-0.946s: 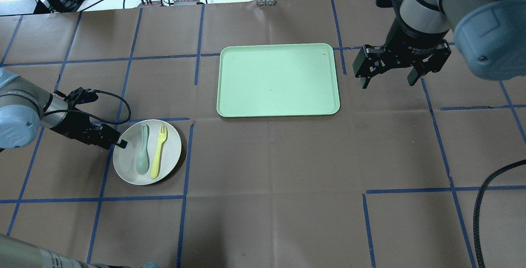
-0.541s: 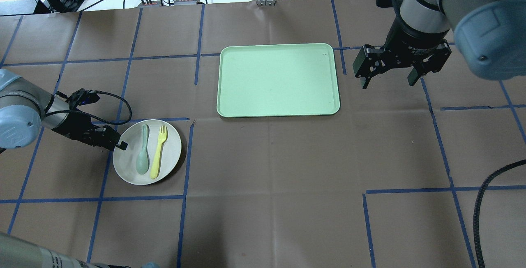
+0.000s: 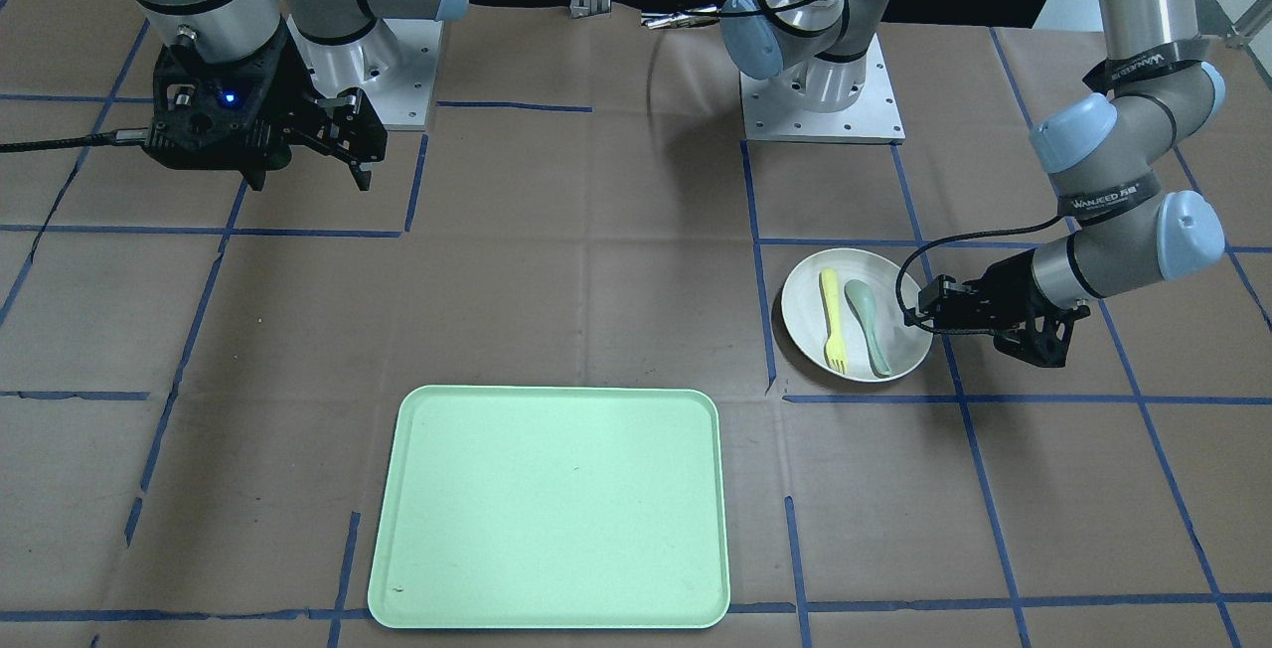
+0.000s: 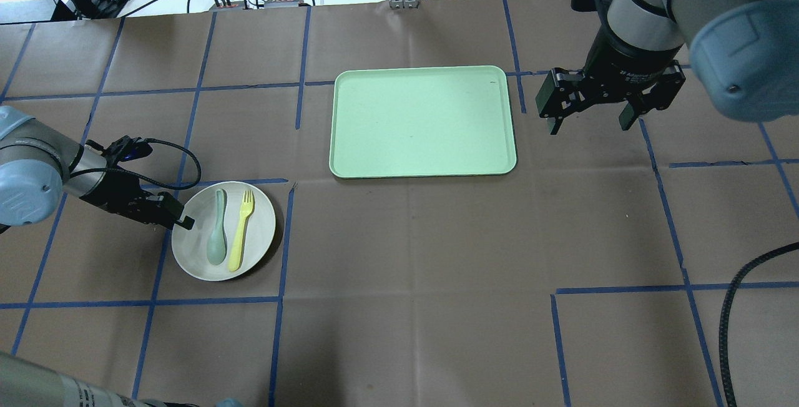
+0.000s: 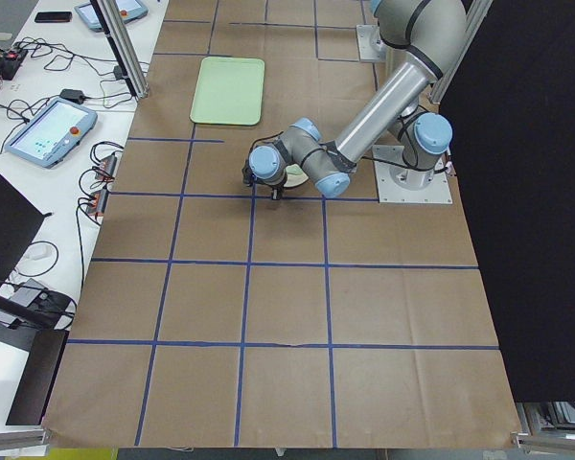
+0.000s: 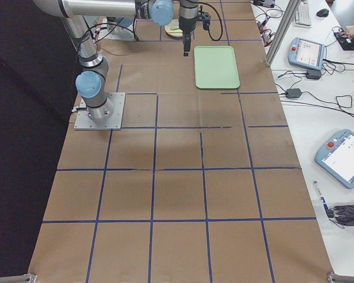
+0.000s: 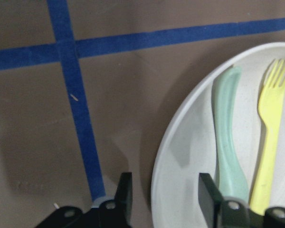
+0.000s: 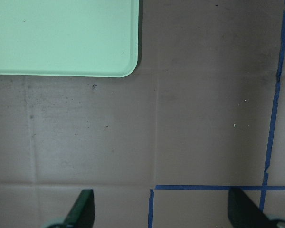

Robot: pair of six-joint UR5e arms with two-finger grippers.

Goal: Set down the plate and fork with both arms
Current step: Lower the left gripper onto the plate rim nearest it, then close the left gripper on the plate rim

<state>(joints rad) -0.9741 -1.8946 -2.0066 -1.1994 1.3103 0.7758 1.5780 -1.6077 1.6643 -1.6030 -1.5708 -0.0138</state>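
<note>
The off-white plate (image 4: pixel 257 232) lies on the table's left side, with the yellow fork (image 4: pixel 241 231) and a grey-green spoon (image 4: pixel 217 232) on it. My left gripper (image 4: pixel 185 223) is low at the plate's left rim and open. In the left wrist view (image 7: pixel 164 195) one finger is outside the rim and the other is over the plate (image 7: pixel 180 152), beside the spoon (image 7: pixel 228 142) and fork (image 7: pixel 270 137). My right gripper (image 4: pixel 590 121) is open and empty, above the table just right of the tray. The plate (image 3: pixel 807 315) and fork (image 3: pixel 833 320) also show in the front view.
The pale green tray (image 4: pixel 422 121) lies at the table's centre back and holds nothing; its corner shows in the right wrist view (image 8: pixel 61 38). Brown paper with blue tape lines covers the table. Cables and boxes lie beyond the far edge.
My left gripper has crept a little along the plate's left rim, toward the near side. The right arm has barely moved. Plate, fork and spoon have not moved.
</note>
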